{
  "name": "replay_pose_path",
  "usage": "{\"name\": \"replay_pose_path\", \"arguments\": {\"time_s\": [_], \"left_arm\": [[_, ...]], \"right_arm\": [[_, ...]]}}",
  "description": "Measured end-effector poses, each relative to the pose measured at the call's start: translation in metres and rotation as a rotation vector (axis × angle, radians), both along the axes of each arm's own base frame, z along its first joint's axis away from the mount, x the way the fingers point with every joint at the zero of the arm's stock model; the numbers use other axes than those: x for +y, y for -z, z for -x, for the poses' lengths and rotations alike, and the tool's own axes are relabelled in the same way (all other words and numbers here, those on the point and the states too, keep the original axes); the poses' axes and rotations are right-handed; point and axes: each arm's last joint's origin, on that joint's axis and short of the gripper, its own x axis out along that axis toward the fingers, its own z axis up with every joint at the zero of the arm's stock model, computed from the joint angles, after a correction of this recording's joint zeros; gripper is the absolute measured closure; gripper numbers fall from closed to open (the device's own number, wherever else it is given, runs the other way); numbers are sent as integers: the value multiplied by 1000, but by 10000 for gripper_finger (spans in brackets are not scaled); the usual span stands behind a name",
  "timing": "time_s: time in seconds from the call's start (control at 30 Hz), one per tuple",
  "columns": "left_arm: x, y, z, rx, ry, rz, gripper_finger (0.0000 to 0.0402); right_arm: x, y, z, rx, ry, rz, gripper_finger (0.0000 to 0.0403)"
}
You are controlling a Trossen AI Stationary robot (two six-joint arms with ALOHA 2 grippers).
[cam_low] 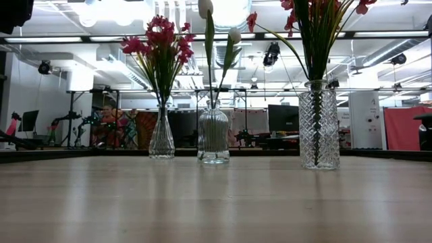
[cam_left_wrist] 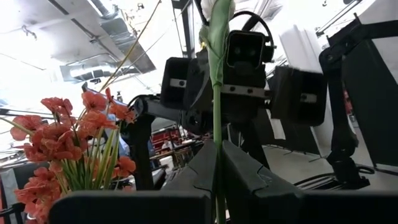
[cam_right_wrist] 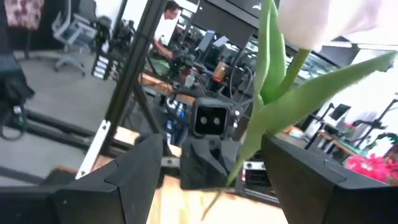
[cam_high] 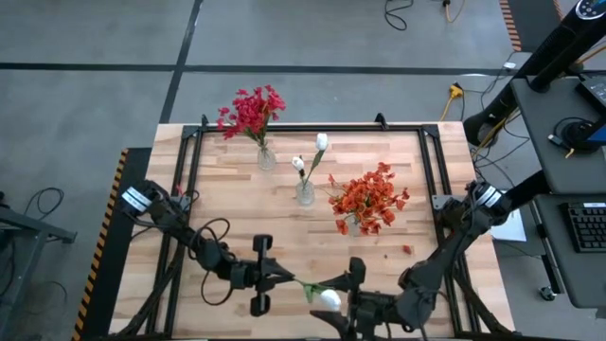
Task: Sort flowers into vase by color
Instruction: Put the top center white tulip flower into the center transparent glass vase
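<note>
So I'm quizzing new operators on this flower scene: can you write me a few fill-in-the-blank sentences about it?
1. The left gripper is shut on the stalk of a flower whose bud is ____.
2. The middle vase holds ____ white flowers.
3. The number of vases on the table is ____.
4. The right gripper, by the table's near edge, has its fingers ____.

Missing words: white; two; three; open

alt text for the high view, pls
The left claw holds a white-bud flower by its stalk at the table's near edge, facing the open right claw. Behind stand three glass vases: crimson flowers, white buds, orange-red flowers.
</note>
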Motion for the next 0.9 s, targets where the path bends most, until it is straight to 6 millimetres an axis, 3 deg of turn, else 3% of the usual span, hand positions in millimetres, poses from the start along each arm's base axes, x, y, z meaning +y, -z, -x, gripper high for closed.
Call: {"name": "replay_pose_path", "arguments": {"time_s": [0.3,0.57,0.9], "left_arm": [[2,-1,-3,3,-11,-2,401],[4,1,-3,9,-15,-7,401],[3,-1,-4,8,-15,-6,401]], "right_arm": [[-21,-2,-20,-30,-38,-105,157],[-35,-7,-30,-51,42,-187,206],[-45,-7,-37,-56,67,-227,229]]}}
